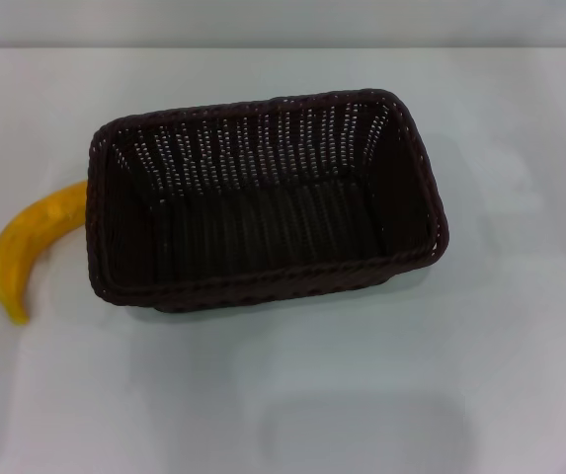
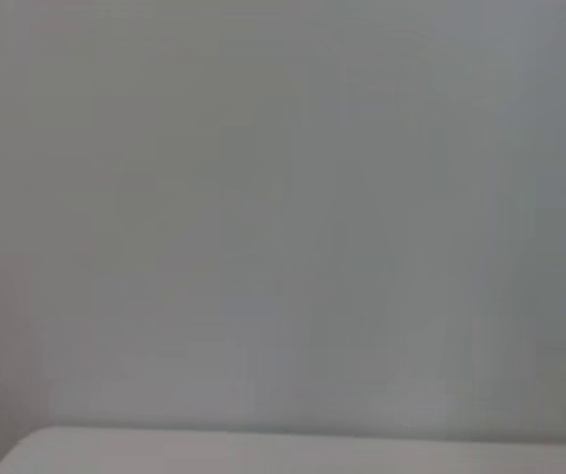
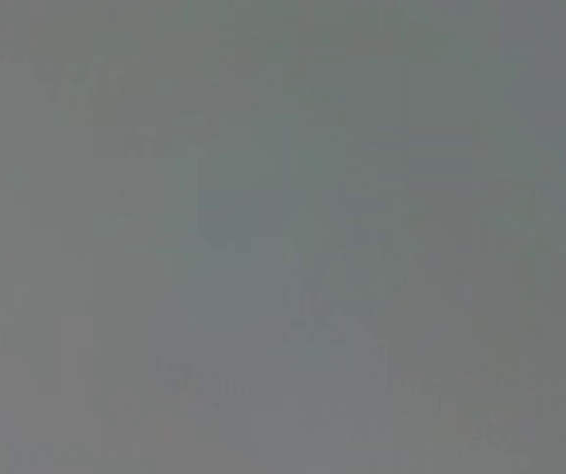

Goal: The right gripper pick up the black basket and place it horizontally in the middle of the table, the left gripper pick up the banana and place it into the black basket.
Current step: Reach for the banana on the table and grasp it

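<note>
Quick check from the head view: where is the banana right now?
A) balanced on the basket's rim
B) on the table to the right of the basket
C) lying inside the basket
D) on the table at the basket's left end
D: the banana lies on the table, its upper end meeting the left end of the basket, whose inside holds nothing.

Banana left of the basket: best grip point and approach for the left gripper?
Judging by the head view, take the curved yellow banana across its thick middle, coming from above. It lies flat on the white table. Its upper end runs up to the dark woven basket, so the free lower half gives the jaws more room. Neither gripper is in view.
</note>
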